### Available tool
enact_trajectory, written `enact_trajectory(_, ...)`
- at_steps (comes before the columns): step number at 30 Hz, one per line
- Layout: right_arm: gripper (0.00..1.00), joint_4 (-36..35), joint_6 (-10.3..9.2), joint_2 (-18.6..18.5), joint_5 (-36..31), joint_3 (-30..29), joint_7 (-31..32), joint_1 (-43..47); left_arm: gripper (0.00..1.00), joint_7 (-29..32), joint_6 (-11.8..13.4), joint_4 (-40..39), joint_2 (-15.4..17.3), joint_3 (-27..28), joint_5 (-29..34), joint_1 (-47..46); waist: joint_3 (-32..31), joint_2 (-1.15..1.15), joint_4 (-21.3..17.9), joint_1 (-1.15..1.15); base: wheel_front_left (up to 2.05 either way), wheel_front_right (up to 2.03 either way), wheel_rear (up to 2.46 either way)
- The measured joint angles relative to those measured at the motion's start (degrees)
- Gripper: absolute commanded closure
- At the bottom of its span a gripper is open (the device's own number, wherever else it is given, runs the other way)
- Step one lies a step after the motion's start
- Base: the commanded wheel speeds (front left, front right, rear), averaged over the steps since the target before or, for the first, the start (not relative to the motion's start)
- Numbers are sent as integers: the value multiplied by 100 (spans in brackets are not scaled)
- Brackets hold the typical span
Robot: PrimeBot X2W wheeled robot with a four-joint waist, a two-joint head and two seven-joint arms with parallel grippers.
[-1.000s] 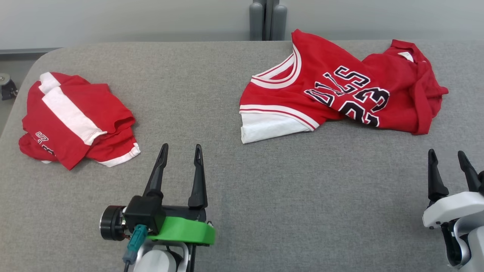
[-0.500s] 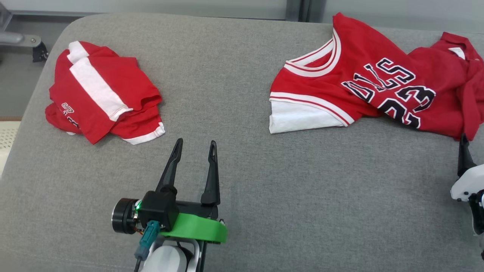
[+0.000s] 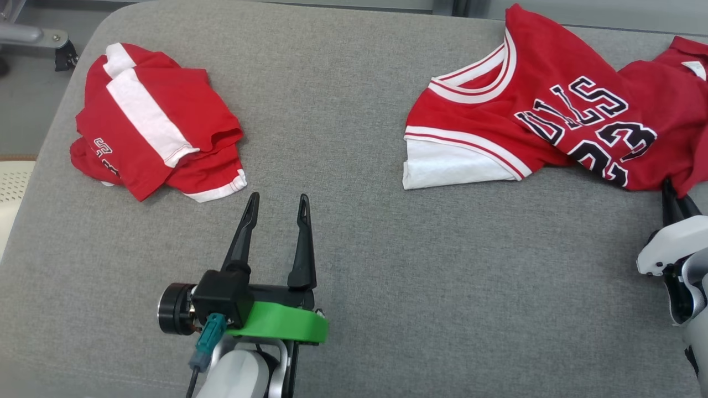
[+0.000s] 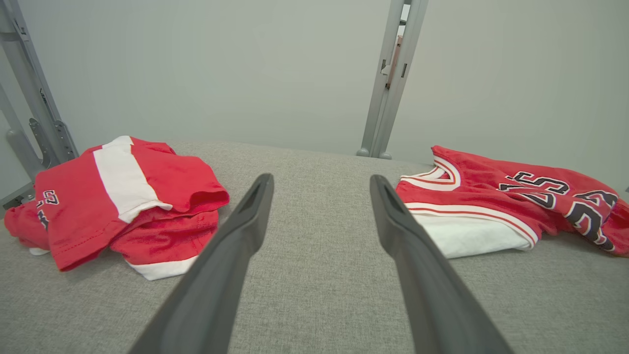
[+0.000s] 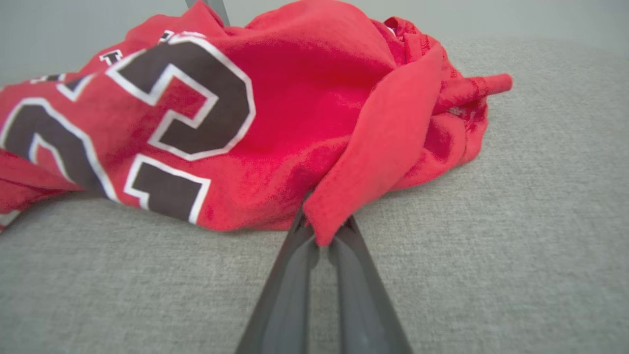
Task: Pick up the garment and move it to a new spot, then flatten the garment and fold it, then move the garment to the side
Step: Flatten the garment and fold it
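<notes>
At the table's (image 3: 387,287) far right, the jersey (image 3: 558,105) lies crumpled. It is red with white trim, number showing. The right gripper (image 5: 325,227) is pressed together, pinching one hem corner. Left gripper (image 3: 275,213) spread, idle mid-table. Judged status: grasp made only; lift, relocation, flattening, folding and setting aside outstanding. A second red garment (image 3: 155,121) sits folded far left.

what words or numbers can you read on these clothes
"ULLS": black letters edged in white on the crumpled jersey; the start of the word seems lost in a crease.
"23": large number just below those letters, on the same jersey.
Small dark print on the folded garment: seems to show an "S", the rest too small to read.
White tag on the jersey: too small to read.
</notes>
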Motion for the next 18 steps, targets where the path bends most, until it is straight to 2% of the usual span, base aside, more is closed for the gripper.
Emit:
enact_trajectory(3, 100, -372, 0, 41, 122, 198, -20, 98, 0, 0, -23, 41, 0, 65, 1, 34, -97, 0, -97, 0, 0, 0, 0)
enact_trajectory(13, 100, -2468, 0, 57, 215, 1023, -4, 979, 0, 0, -135, 144, -1, 333, 8, 386, -620, 0, -596, 0, 0, 0, 0)
enact_trajectory(18, 100, -3800, 0, -18, 477, 1318, 415, 1354, 0, 0, -185, 155, 0, 399, 16, 545, -860, 0, -891, 0, 0, 0, 0)
